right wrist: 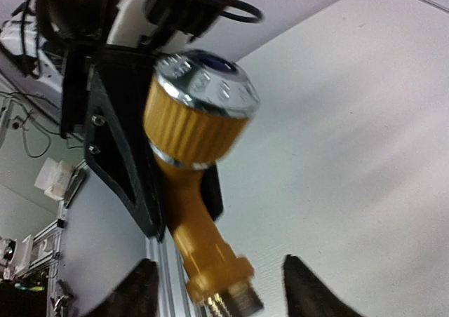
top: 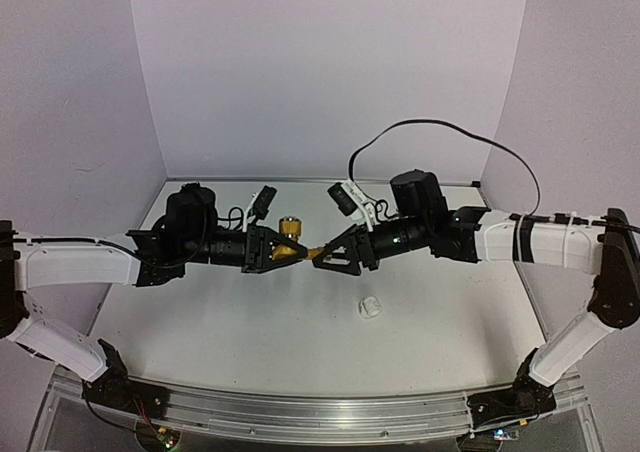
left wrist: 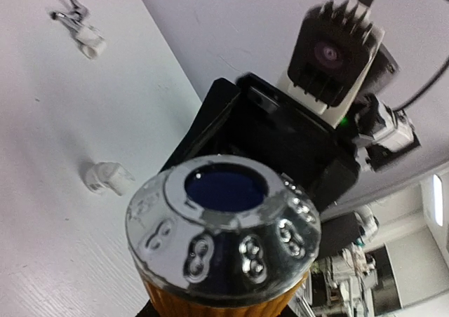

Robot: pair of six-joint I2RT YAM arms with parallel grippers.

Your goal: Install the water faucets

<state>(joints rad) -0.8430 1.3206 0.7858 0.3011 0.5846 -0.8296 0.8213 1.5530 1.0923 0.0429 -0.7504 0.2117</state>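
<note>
Right wrist view gives the clearest look at the brass faucet (right wrist: pixel 193 212). It has a ribbed gold knob under a chrome cap with a blue centre, a gold neck running down, and a collar with a silvery threaded end at lower centre. The left gripper (top: pixel 283 244) is clamped on the neck, with a black finger (right wrist: pixel 119 156) on either side, and holds the faucet in the air at frame centre above the table (top: pixel 250 342). The right gripper (right wrist: pixel 221 289) stands wide, its two tips flanking the threaded end without touching it.

From the top, the left arm (top: pixel 80 262) and right arm (top: pixel 540 240) reach in from the sides, forearms nearly level, grippers nose to nose. A white fitting (top: pixel 370 307) lies on the table below them. In the upper left of the left wrist view lies the silver faucet (left wrist: pixel 70 10), small and blurred.
</note>
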